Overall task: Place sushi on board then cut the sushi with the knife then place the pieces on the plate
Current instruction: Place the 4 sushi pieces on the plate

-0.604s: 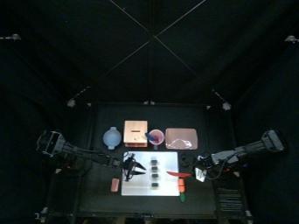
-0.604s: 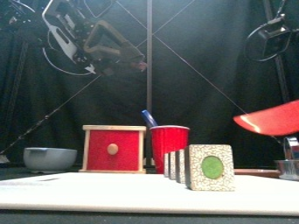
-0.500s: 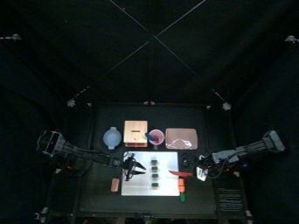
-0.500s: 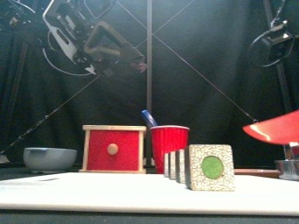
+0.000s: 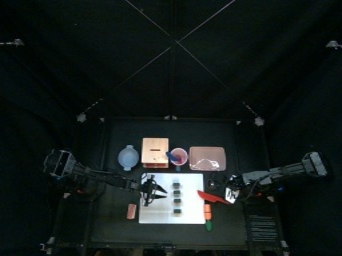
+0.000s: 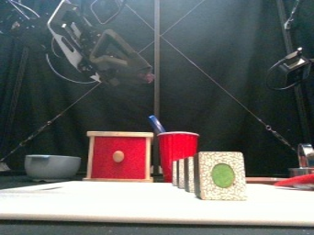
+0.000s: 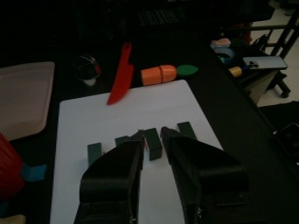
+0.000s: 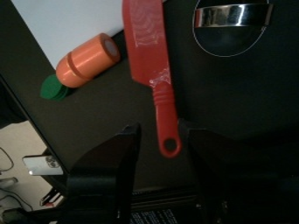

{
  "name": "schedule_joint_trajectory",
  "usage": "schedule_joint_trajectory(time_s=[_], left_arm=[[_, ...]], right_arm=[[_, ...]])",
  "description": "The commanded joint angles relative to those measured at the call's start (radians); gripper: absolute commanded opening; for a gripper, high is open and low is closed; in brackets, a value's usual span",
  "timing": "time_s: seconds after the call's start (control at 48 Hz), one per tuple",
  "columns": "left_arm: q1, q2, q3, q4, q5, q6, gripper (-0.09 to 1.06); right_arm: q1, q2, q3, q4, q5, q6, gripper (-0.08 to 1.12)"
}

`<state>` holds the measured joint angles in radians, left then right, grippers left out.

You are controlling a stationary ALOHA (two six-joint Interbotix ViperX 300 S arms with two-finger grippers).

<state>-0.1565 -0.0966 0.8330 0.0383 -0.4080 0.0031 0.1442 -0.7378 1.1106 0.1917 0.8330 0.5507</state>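
The sushi roll (image 6: 218, 174) of dark green blocks stands on the white board (image 5: 185, 183), its blocks side by side (image 7: 146, 140). The red knife (image 8: 149, 52) lies flat, its blade over the board's right edge (image 5: 207, 197). It shows low at the right in the front view (image 6: 295, 181). My right gripper (image 8: 163, 133) is open, and the knife's handle end lies loose between its wide jaws. My left gripper (image 7: 156, 138) hangs high above the board's left part (image 6: 110, 60), jaws apart and empty. The pink plate (image 5: 207, 157) sits behind the board.
An orange toy carrot (image 8: 87, 59) lies beside the knife at the board's right edge. A round metal cutter (image 8: 228, 13) is on the table to the right. The wooden box (image 6: 120, 156), red cup (image 6: 178, 154) and blue-grey bowl (image 6: 51, 165) stand along the back.
The red knife, held up at the right before, has come down and now lies flat. The right gripper lowered with it. The left arm stayed put.
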Motion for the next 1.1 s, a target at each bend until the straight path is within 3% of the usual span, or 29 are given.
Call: schedule_joint_trajectory(time_s=[0.021, 0.188, 0.562, 0.792, 1.104], left_arm=[[0.003, -0.006, -0.006, 0.000, -0.009, 0.000, 0.65], [0.011, -0.006, 0.008, 0.002, -0.009, 0.003, 0.65], [0.071, -0.017, 0.071, 0.002, -0.012, 0.003, 0.65], [0.103, -0.017, 0.089, 0.002, -0.009, 0.002, 0.65], [0.110, -0.009, 0.110, 0.002, -0.009, -0.002, 0.65]], right_arm=[[-0.003, -0.005, -0.025, -0.018, 0.015, -0.002, 0.79], [-0.003, -0.003, -0.084, -0.123, 0.018, -0.002, 0.79], [-0.023, 0.169, -0.209, -0.630, -0.282, -0.002, 0.80], [-0.071, 0.345, -0.273, -0.658, -0.531, -0.005, 0.81], [-0.084, 0.551, -0.367, -0.658, -0.624, -0.006, 0.80]])
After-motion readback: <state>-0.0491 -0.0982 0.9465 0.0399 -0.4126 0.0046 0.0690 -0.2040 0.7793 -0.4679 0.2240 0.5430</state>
